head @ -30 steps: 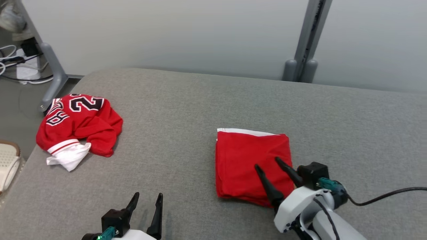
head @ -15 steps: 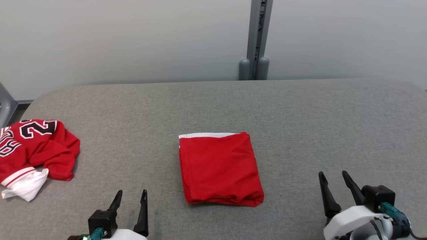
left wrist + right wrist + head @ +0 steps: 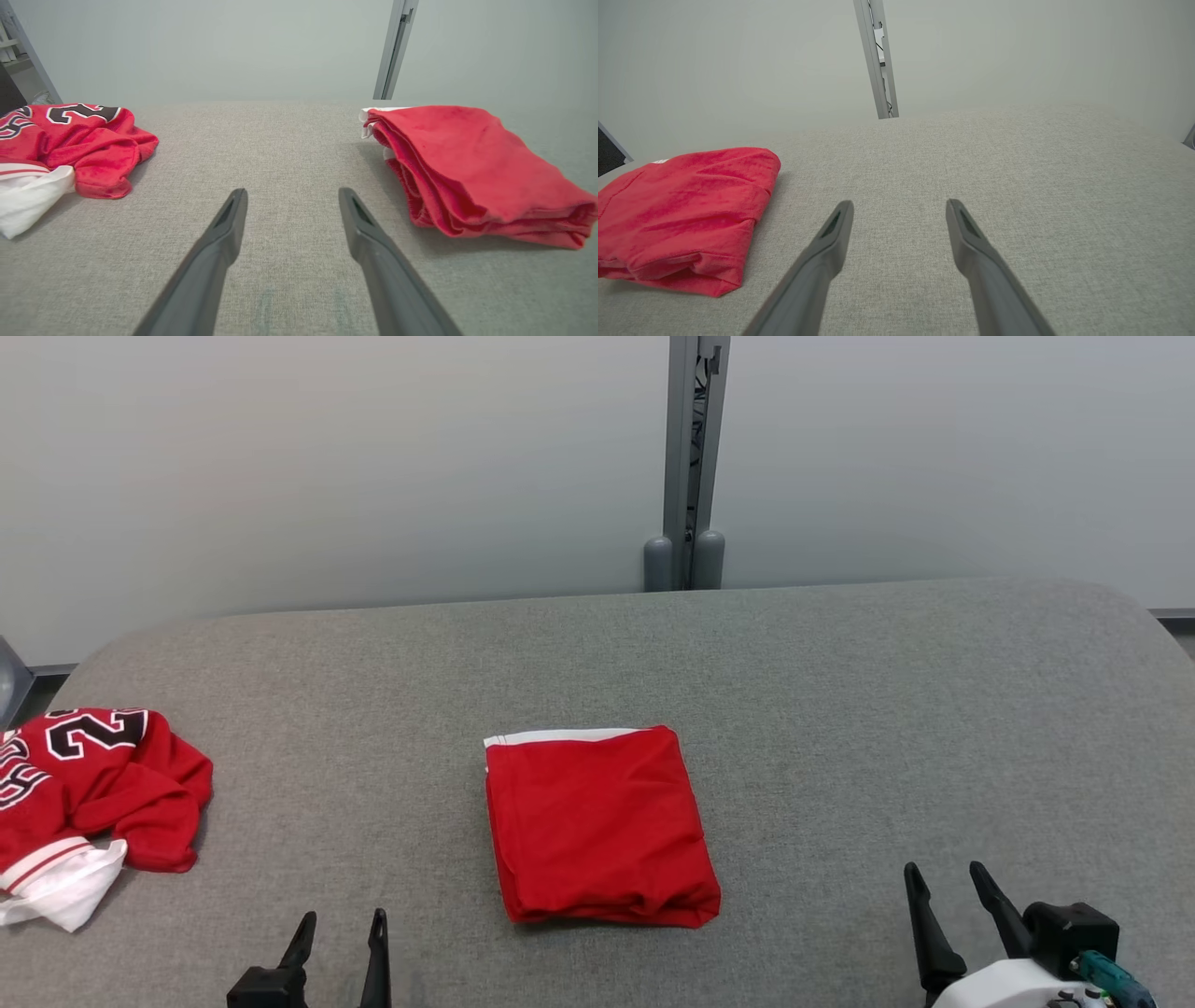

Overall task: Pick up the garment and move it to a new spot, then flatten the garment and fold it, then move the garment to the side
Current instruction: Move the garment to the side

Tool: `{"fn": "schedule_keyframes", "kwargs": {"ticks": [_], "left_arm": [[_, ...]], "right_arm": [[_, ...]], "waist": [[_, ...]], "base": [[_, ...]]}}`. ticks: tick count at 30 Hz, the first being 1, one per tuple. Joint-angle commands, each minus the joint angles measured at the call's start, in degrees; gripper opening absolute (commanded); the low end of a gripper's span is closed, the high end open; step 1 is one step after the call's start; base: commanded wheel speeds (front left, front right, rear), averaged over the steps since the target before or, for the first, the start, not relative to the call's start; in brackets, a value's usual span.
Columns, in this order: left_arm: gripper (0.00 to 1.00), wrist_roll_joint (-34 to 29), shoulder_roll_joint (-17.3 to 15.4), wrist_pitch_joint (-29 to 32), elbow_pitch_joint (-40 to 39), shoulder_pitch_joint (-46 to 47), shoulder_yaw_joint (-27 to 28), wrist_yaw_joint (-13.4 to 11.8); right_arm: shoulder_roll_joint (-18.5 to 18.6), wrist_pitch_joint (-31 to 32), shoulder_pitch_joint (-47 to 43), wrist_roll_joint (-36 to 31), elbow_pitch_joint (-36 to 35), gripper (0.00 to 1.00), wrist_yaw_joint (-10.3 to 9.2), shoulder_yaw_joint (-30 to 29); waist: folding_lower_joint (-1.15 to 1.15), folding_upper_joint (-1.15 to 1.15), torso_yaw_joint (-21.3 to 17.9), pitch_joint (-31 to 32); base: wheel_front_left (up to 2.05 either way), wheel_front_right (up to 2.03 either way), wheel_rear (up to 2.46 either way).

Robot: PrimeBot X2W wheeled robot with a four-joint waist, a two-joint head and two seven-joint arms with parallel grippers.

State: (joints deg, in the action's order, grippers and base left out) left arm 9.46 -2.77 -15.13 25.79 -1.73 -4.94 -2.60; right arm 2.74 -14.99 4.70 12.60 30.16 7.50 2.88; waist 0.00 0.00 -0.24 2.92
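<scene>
Red garment [image 3: 597, 826] lies folded mid-frame; left end effector [image 3: 343, 919] and right end effector [image 3: 943, 870] (bottom edge) gape empty.

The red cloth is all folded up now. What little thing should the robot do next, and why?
Probably reach the right hand to the near edge of the folded garment and grip it. It lies neatly folded on the table, that hand and the left hand are open and empty, and only moving it aside seems left. A crumpled jersey already sits on the left.
</scene>
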Motion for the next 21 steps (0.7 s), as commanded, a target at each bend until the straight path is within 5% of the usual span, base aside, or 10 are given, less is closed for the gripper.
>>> {"fn": "schedule_keyframes", "kwargs": {"ticks": [1, 21], "left_arm": [[1.0, -0.46, -0.24, -0.01, -0.24, -0.59, 0.34, -0.48], [1.0, -0.43, -0.24, -0.01, -2.49, 0.25, -1.17, -0.34]], "right_arm": [[0.34, -0.27, -0.67, 0.2, -0.3, 1.0, -0.02, 0.13], [0.33, -0.27, 1.17, 0.06, -0.07, 1.0, -0.01, 2.82]], "waist": [[0.0, 0.0, 0.09, 0.22], [0.0, 0.0, 3.71, -3.46]], "base": [[0.0, 0.0, 0.0], [0.0, 0.0, 0.0]]}}
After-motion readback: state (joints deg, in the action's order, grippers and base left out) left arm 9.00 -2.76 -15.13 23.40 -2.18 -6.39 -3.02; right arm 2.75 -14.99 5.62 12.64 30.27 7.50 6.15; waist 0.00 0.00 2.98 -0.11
